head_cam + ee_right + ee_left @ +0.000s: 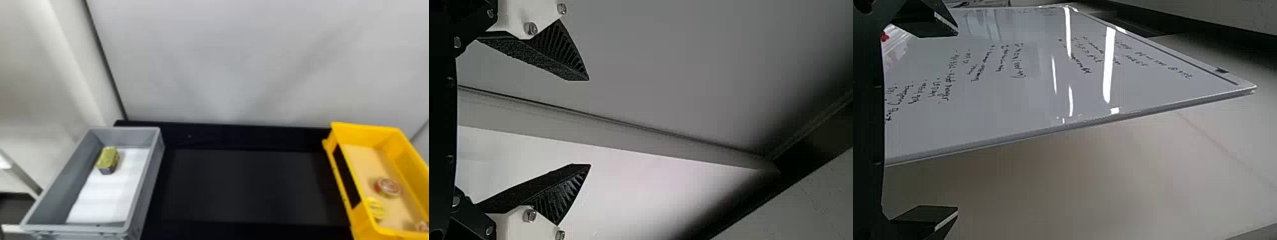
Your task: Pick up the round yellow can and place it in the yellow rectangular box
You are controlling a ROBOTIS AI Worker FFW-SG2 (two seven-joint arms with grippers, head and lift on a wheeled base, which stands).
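The yellow rectangular box (pixel 340 131) stands at the right of the head view. Inside it, near its left wall, lies a round yellow can (pixel 376 208). Two round red-and-white cans, one farther back (pixel 387 187) and one at the near right (pixel 423 226), share the box with it. In the left wrist view my left gripper (pixel 957 122) has its fingers wide apart with nothing between them, facing a whiteboard. My right gripper (pixel 589 122), in the right wrist view, is also open and holds nothing, facing pale wall panels.
A grey bin (pixel 153 178) at the left of the head view holds a gold, angular can (pixel 108 159) on a white sheet. A black table surface (pixel 242 188) lies between the bin and the yellow box, with a grey wall behind.
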